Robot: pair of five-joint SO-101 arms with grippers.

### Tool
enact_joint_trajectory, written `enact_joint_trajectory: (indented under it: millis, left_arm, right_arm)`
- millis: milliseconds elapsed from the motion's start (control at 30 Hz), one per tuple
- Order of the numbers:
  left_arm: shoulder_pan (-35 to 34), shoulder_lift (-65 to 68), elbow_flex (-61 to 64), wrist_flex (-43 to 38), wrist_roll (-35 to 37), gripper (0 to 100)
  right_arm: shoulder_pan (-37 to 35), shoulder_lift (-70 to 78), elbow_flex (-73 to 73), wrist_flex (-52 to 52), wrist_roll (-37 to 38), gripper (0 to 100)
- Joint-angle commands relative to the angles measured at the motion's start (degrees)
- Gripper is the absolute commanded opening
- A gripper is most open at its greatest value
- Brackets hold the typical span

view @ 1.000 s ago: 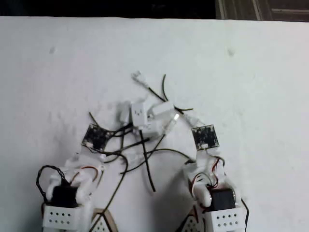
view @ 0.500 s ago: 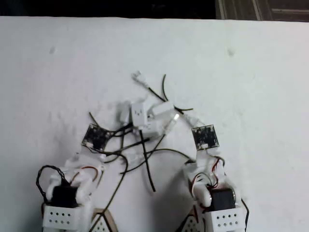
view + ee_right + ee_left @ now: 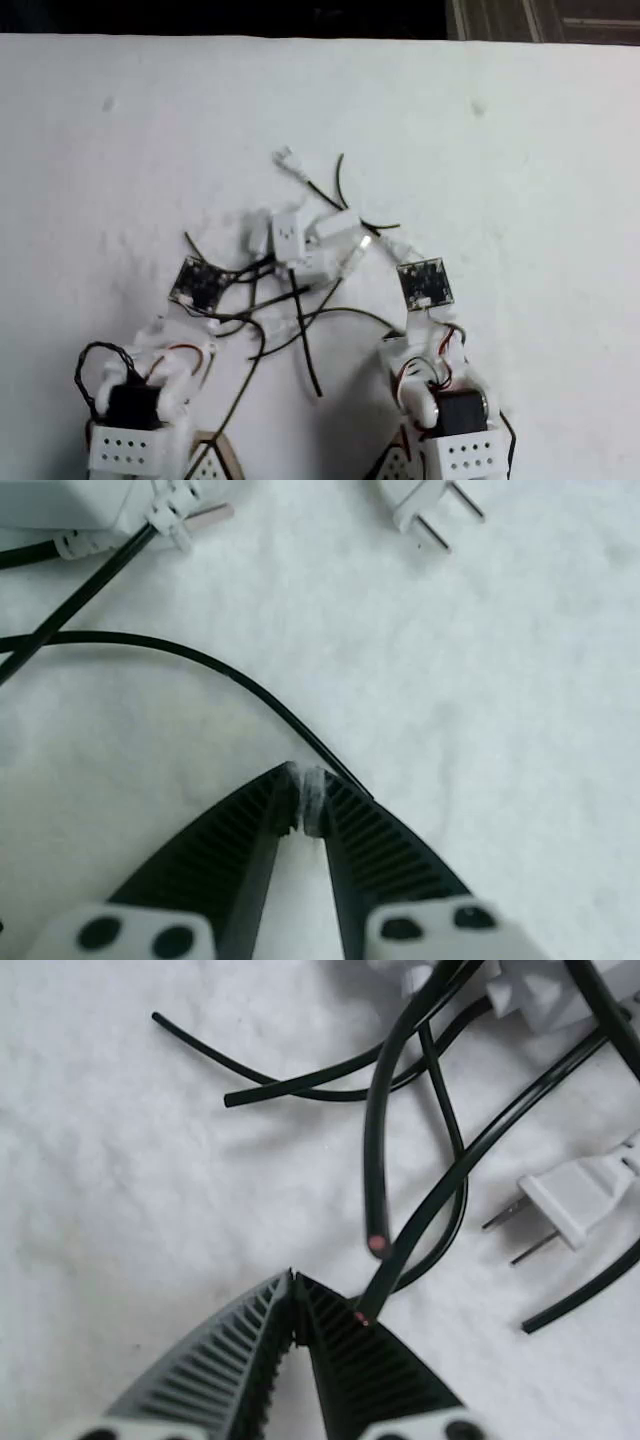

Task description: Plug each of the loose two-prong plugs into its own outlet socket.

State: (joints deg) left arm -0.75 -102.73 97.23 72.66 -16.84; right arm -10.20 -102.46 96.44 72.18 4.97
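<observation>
- Two grippers, both closed on nothing. The left gripper (image 3: 294, 1282) has its ribbed fingers pressed tip to tip. The right gripper (image 3: 301, 785) has its tips all but touching, with nothing between them.
- The left gripper sits low over the white table (image 3: 520, 140), on the near-left side of the socket cluster (image 3: 300, 243). A cut cable end (image 3: 361, 1316) lies against the outer side of one finger, not inside the grip.
- The right gripper sits on the near-right side of the socket cluster. A thin black cable (image 3: 200, 660) curves past just beside one fingertip.
- A white two-prong plug (image 3: 572, 1196) lies flat near the left gripper, between it and the socket cluster. It is loose, and its prongs point back toward the gripper's side.
- A second plug (image 3: 418, 504) lies ahead of the right gripper and apart from it, with its prongs bare. Beside it, a white block (image 3: 70, 502) of the cluster carries a cable.
- A far plug (image 3: 284, 157) rests beyond the socket cluster, well apart from both grippers.
- Beyond the socket cluster the table is open up to its far edge, and it is broad on either side. On the near side of the cluster, looping black cables (image 3: 300, 345) crowd the space between the two arms.
</observation>
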Motion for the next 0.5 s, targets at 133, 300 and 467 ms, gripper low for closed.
enact_joint_trajectory:
  millis: [133, 300, 467]
  left_arm:
    - [-0.3, -0.4, -0.2, 0.3, 0.2, 2]
    - [0.0, -0.4, -0.2, 0.3, 0.2, 2]
    - [-0.4, -0.4, -0.2, 0.3, 0.2, 2]
  right_arm:
    - [0.0, -0.5, 0.5, 0.4, -0.2, 1.8]
    - [0.0, -0.5, 0.5, 0.4, -0.2, 1.8]
    - [0.0, -0.5, 0.5, 0.4, -0.2, 1.8]
